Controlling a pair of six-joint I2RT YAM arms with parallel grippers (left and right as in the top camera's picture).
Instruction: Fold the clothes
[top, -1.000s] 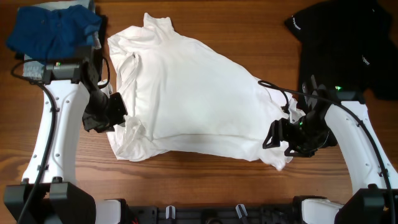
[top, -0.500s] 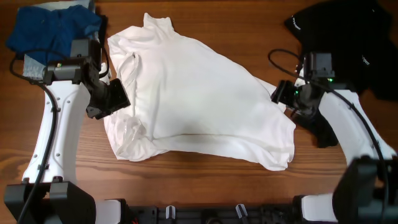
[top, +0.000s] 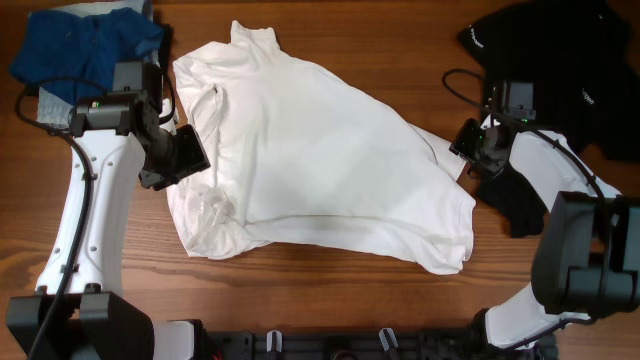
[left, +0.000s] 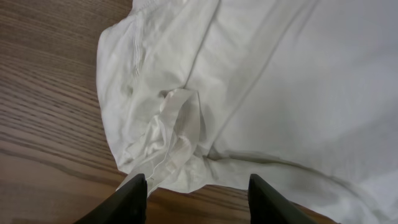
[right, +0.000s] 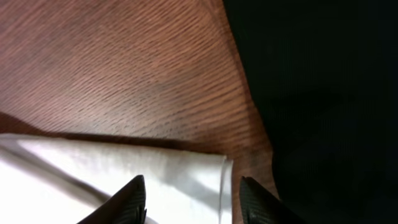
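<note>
1. White shirt (top: 320, 170): we see it spread across the middle of the wooden table (top: 400, 40). Its collar end points toward the left, its surface is wrinkled and its near edge is uneven.
2. Bunched fold (top: 210, 215): at the shirt's left side the cloth is gathered into a rumpled heap. In the left wrist view we see this fold (left: 180, 130) lying on the shirt (left: 292, 74), close to its edge.
3. Left gripper (top: 183, 155): we find it over the shirt's left edge, on the far side of the bunched fold. In its own view the left gripper (left: 198, 190) has its fingers (left: 134, 199) spread wide with nothing between them, and the cloth's edge lies below the gap.
4. Right gripper (top: 468, 142): we find it at the shirt's right edge, between the shirt and the black garment (top: 560, 60). In its own view the right gripper (right: 193, 199) is spread and empty. It sits above a corner of the shirt (right: 124, 180) that ends on bare wood near the black garment (right: 323, 93).
5. Black garment: it lies crumpled at the far right corner, and we see the right arm crossing its near part.
6. Blue garment (top: 85, 45): it lies crumpled at the far left corner, apart from the shirt.
</note>
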